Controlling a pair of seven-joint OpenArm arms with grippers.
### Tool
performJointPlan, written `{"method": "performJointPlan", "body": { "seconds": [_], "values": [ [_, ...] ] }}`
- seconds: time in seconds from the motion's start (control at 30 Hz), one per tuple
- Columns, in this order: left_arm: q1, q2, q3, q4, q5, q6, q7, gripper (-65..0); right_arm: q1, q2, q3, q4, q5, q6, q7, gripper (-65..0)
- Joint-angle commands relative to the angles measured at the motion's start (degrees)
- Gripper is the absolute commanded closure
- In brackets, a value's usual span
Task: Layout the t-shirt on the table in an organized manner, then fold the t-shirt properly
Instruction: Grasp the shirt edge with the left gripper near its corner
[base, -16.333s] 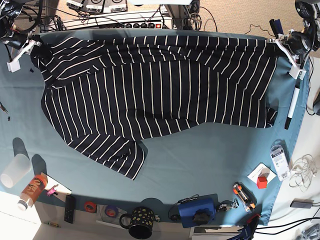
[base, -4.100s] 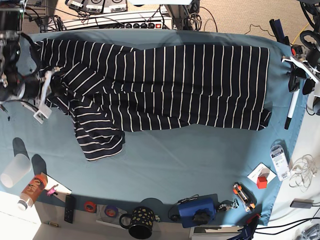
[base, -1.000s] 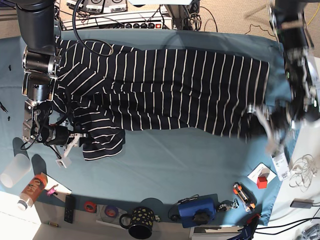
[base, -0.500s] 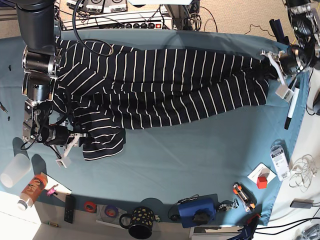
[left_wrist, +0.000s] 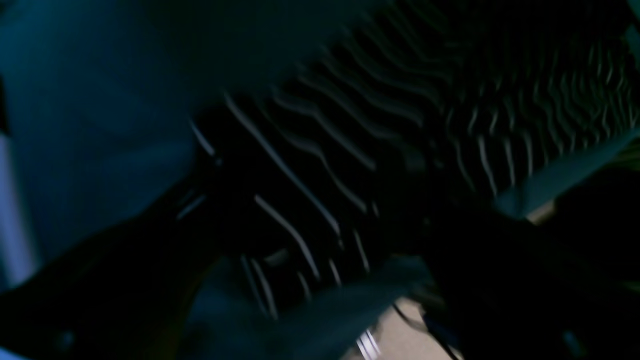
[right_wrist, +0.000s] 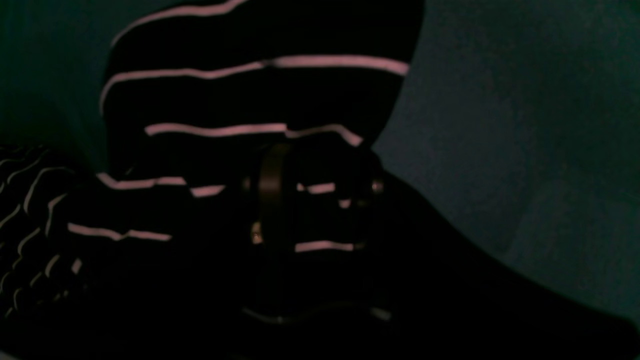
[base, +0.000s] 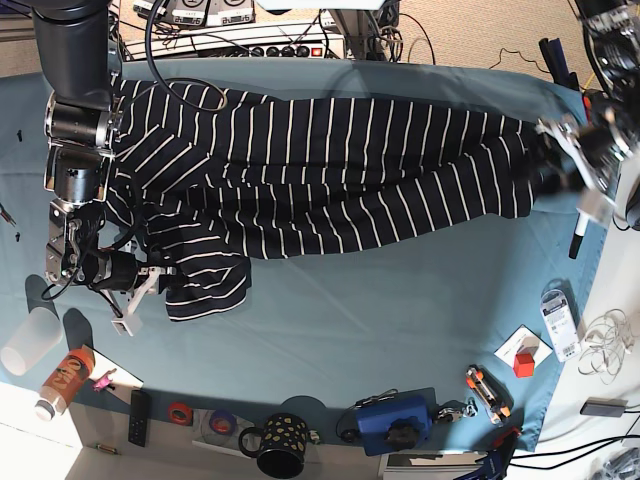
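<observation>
I see the t-shirt (base: 320, 170) lying long and flat across the far half of the table (base: 380, 320), with its white stripes running from the back edge toward me. It is not smooth. One end is bunched up at my right arm's side, and a folded flap of it sticks out toward the near edge there. My right gripper (base: 160, 283) sits low at that flap, and its fingers are partly open at the t-shirt cloth. In the right wrist view the striped cloth (right_wrist: 260, 100) is pulled up right against the gripper, with the teal table (right_wrist: 525, 125) beside it. At the other end, my left gripper (base: 560, 160) is at the corner of the t-shirt, and the cloth there is drawn into long folds that point to it. That part is blurry, but the gripper is open. The left wrist view is dark and smeared, and I can only make out wavy stripes (left_wrist: 350, 150) close to the camera and some table (left_wrist: 90, 100) next to them. Along the near edge of the table sit a black mug with dots (base: 280, 445), a blue box (base: 395, 420), a clear cup (base: 30, 340) and an orange can (base: 65, 378). A black and white marker (base: 582, 225) lies near the left arm.
</observation>
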Motion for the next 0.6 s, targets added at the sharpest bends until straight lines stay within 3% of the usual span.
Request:
{"method": "performJointPlan", "body": {
  "seconds": [0.0,0.2,0.4,0.57],
  "values": [
    [-1.1,-0.9,-0.3,0.9,-0.2,0.0,-2.0,-37.5,1.0,0.7,0.0,0.3,-1.1,-0.4,-0.6,-19.4],
    [-5.8,-0.6,3.6,-3.5,13.7,2.0,-3.8,-37.6,1.0,0.7,0.0,0.3,-1.0,-0.4,-0.6,-19.4],
    [-10.1,-0.6,11.0,-9.0,20.5,2.0,-3.8,-37.6,1.0,0.7,0.0,0.3,-1.0,-0.5,-0.7,-19.4],
    [-12.8,-0.6,14.4,-11.3,26.6,5.9,-3.8,-37.6,1.0,0.7,0.0,0.3,-1.0,-0.4,-0.9,-19.4]
  ]
}}
